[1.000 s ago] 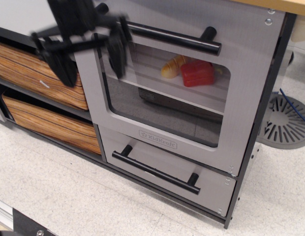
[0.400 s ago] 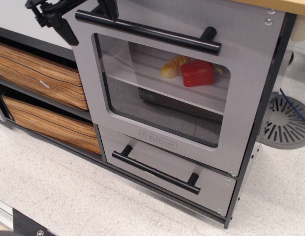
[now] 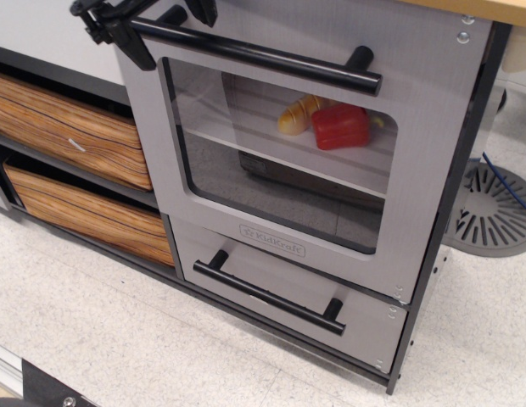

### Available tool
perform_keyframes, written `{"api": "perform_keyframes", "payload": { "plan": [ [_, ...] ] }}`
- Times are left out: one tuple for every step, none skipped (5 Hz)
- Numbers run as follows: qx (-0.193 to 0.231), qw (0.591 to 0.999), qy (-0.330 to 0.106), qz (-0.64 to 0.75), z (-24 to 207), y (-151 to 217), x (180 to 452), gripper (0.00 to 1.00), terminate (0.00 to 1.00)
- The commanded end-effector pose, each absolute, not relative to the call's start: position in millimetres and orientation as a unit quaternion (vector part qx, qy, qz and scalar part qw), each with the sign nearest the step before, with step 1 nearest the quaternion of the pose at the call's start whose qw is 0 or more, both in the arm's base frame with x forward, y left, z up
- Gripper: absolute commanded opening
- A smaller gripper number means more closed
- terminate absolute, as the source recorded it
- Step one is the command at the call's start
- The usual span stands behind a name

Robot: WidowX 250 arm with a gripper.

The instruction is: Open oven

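The oven (image 3: 280,246) has a large grey brushed door with a clear rounded window, and its door looks closed. Its long black bar handle (image 3: 263,58) runs across the top of the door. My gripper (image 3: 174,38) is at the top left, mostly cut off by the frame edge. It is open, with one black finger (image 3: 131,42) left of and below the handle's left end and the other finger (image 3: 204,10) above the bar. The fingers straddle the handle's left end without closing on it.
Inside the oven lie a red toy (image 3: 341,127) and a yellow toy (image 3: 297,114). Below the oven is a smaller grey drawer (image 3: 280,292) with a black handle. Two wood-grain drawers (image 3: 68,127) are to the left. A grey floor fan base (image 3: 492,212) is at the right.
My gripper has risen from in front of the door's left window edge to the handle's left end, then shifted slightly right and up around it. The door has not moved.
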State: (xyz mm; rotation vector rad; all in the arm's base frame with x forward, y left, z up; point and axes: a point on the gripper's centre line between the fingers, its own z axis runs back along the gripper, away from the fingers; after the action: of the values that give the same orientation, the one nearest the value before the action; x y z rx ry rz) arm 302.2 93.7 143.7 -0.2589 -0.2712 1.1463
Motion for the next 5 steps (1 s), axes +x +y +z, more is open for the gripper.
{"api": "perform_keyframes", "payload": {
  "plan": [
    [-0.1,0.827,-0.163,0.528,130.9,94.1,307.2,1.0,0.0],
    [-0.09,0.831,-0.156,0.527,124.3,93.0,304.2,1.0,0.0],
    [-0.088,0.839,-0.16,0.512,123.8,89.7,292.6,1.0,0.0],
    [-0.101,0.856,-0.145,0.486,135.8,83.9,275.5,1.0,0.0],
    [-0.11,0.873,-0.132,0.456,155.6,79.4,255.5,1.0,0.0]
  ]
}}
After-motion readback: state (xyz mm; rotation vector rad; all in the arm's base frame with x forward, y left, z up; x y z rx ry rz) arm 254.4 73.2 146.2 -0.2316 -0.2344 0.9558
